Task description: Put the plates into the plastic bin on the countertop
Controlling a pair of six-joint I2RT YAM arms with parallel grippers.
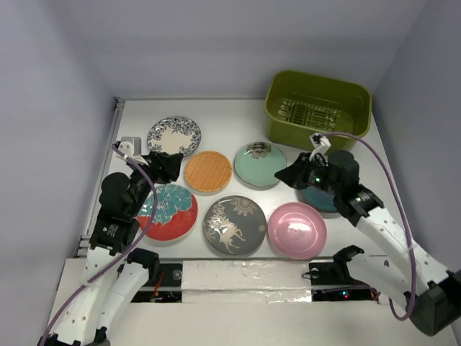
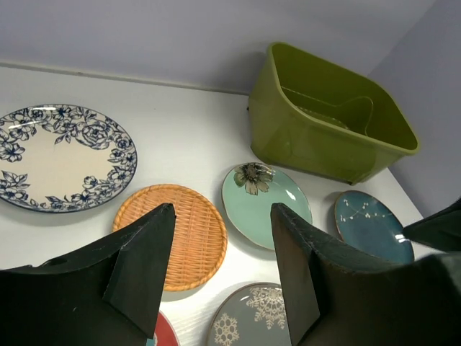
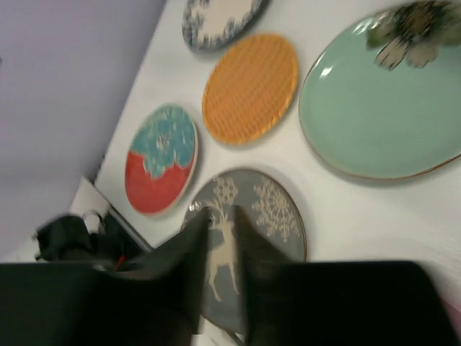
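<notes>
We find the olive-green rectangular plastic bin point(image 1: 279, 115) upright, mouth up, at the far right corner of the flat white countertop point(image 1: 223, 117). Its long axis runs left to right along the pale lilac back wall point(image 1: 238, 50), and its ribbed floor is in view. All seven plates lie flat and face up on the countertop, outside the bin. Far row, left to right: the white round plate with a dark floral rim point(image 1: 173, 135), the orange woven-look round plate point(image 1: 208, 171), the mint green round plate point(image 1: 260, 163). Near row: the red-and-teal floral round plate point(image 1: 167, 211), the grey patterned round plate point(image 1: 234, 225), the pink round plate point(image 1: 296, 230). The dark teal round plate point(image 1: 319, 202) sits just right of the mint one, partly covered by the right arm point(image 1: 382, 223). The left claw point(image 2: 223, 216) is about half open, just left of the orange plate and between the floral-rimmed and red-and-teal ones. It grips nothing and touches nothing we can see. The right claw point(image 3: 223, 220) shows only a narrow slit between its fingers, with the grey plate's deer motif visible through it. It holds nothing and hangs between the mint and dark teal plates. The right wrist view is blurred.
</notes>
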